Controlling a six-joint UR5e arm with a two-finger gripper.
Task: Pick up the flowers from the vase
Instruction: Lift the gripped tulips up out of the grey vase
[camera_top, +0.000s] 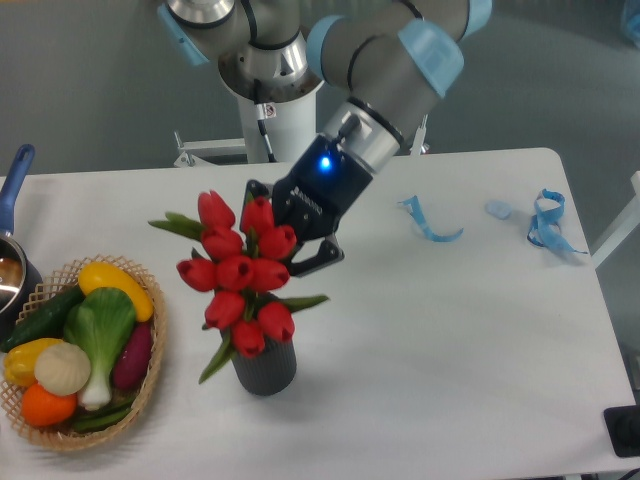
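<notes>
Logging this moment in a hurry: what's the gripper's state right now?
Gripper: closed on the flowers, lifted above the vase.

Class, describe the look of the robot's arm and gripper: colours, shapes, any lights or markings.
The arm is built of grey tube segments with light-blue joint caps. The wrist has a silver ring. The gripper is black, with a glowing blue light, small white lettering and two dark fingers.

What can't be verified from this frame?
- Pincer grip on the stems: hidden behind the flowers.
- Whether the stems have cleared the vase: blooms cover its mouth.
- Pan: cut off by the left edge.
</notes>
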